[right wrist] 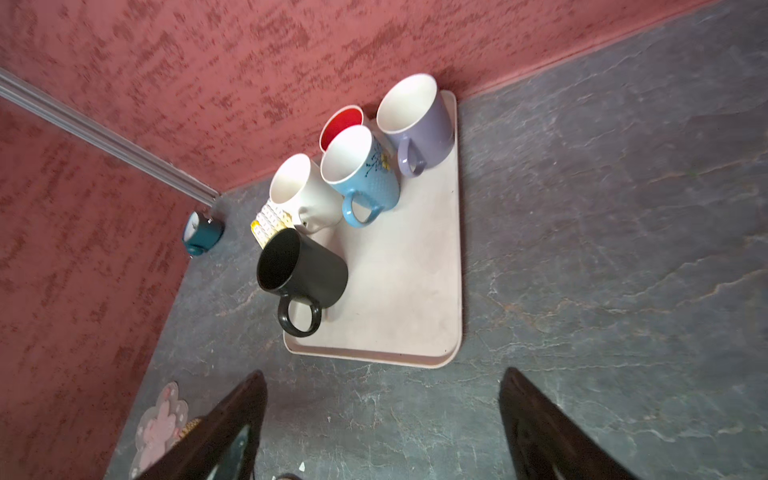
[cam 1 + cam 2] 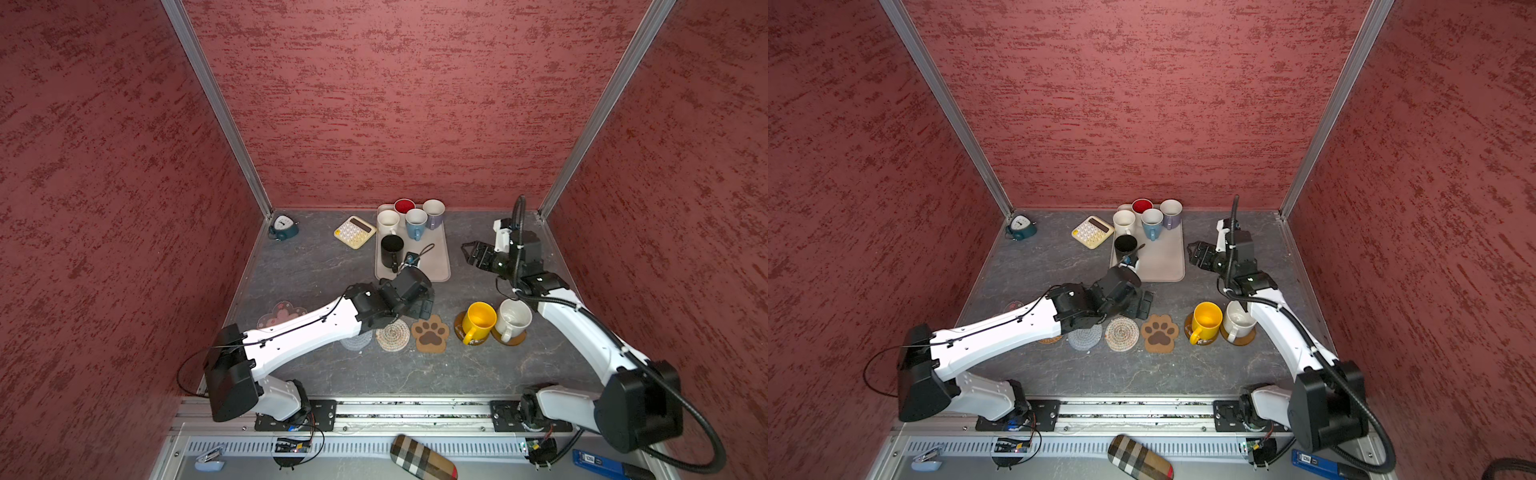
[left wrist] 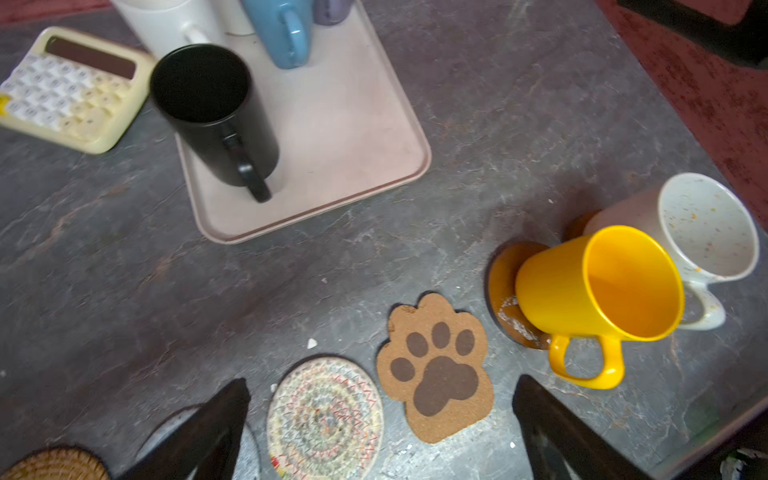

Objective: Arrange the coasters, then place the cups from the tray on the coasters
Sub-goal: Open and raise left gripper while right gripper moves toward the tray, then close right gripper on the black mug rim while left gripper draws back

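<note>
Right claw [image 1: 383,372] agape; print on blue mug [image 1: 365,178] only in its wrist view

The tray [image 2: 436,259] sits at the back of the table [image 2: 316,266], with five cups [image 2: 416,220] on it. A calculator [image 2: 354,231] lies just left of the tray, a clock [image 2: 283,227] in the back left corner. Nearer to me, coasters [image 2: 392,336] lie in a row. Two cups [image 2: 480,320] stand on the two at the right end.
</note>
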### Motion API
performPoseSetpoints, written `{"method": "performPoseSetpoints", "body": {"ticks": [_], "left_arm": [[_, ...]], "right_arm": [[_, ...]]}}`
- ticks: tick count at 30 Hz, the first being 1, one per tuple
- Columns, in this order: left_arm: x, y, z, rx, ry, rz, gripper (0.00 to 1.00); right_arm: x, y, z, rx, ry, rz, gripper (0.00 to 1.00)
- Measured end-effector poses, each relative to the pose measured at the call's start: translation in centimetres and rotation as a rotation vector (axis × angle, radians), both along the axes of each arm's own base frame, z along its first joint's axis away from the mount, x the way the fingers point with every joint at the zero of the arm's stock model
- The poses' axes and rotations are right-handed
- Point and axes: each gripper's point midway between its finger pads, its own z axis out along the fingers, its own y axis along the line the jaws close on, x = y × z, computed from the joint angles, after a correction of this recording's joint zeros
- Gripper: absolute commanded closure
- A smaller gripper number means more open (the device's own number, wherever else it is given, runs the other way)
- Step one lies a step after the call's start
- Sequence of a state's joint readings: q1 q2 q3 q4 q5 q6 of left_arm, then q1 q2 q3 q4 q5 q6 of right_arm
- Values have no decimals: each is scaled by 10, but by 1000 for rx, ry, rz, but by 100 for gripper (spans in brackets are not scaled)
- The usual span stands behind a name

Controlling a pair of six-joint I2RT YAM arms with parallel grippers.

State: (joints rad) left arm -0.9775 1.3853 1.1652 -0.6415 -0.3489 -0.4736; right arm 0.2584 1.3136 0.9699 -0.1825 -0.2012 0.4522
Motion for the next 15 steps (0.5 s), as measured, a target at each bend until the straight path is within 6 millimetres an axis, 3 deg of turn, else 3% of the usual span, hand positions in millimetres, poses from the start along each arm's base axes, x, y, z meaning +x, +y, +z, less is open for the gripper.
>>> {"method": "performPoseSetpoints", "body": {"ticks": [9, 15], "left_arm": [[7, 93, -17, -96, 53, 208, 0], [0, 129, -47, -126, 123, 299, 1]], "right_arm": [[32, 80, -28, -106, 58, 132, 16], [48, 125, -43, -143, 73, 200, 17]]}}
